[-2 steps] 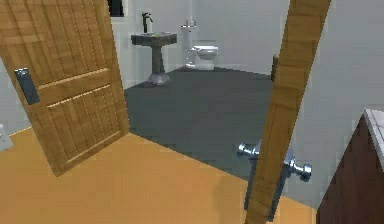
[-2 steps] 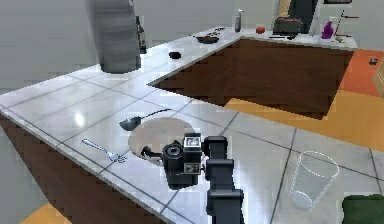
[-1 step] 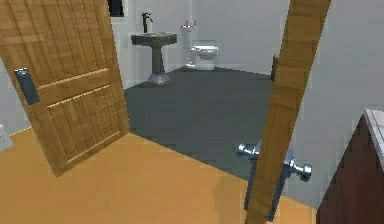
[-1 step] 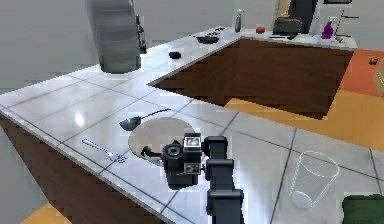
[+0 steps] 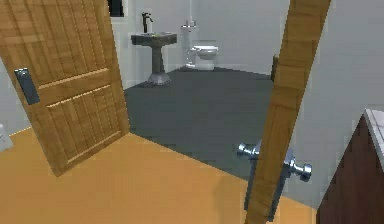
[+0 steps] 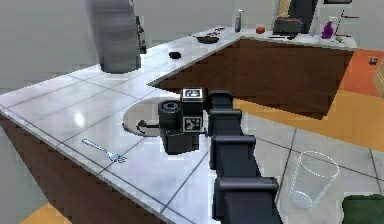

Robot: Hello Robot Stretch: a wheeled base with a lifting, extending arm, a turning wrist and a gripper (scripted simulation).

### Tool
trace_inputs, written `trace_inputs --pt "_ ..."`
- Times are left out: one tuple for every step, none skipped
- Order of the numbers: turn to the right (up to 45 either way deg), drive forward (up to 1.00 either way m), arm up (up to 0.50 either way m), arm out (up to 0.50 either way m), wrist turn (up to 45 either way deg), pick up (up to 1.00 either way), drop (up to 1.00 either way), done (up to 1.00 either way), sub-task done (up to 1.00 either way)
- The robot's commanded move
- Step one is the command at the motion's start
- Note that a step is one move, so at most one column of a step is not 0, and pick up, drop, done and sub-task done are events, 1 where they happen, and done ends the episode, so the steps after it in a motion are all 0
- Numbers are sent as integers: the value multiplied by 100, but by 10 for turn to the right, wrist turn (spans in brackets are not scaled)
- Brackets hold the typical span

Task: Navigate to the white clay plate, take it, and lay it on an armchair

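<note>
In the arm side view my arm (image 6: pixel 235 165) reaches out over a pale marble counter (image 6: pixel 60 110). Its gripper (image 6: pixel 162 120) sits left of the two white marker squares. Right at the gripper lies a round shallow thing with a pale rim and a tan inside (image 6: pixel 140 118), set on or in the counter; a plate or a basin, I cannot tell which. With that thing at the fingers, I cannot tell whether the gripper holds anything.
On the counter lie a fork (image 6: pixel 105 152) and a clear glass (image 6: pixel 315 182); a tall grey appliance (image 6: pixel 113 35), pan (image 6: pixel 208 38) and bottle (image 6: pixel 238 20) stand farther out. The forward view has an open wooden door (image 5: pixel 65 85), a door edge with handle (image 5: pixel 285 160), and a bathroom with sink (image 5: pixel 155 45) and toilet (image 5: pixel 203 52).
</note>
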Motion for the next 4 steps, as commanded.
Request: trace_inputs --pt "0 0 2 0 0 0 0 0 0" --pt "0 0 0 0 -450 0 0 0 0" --pt "0 0 0 0 -450 0 0 0 0" --pt "0 0 0 0 -210 0 0 0 0"
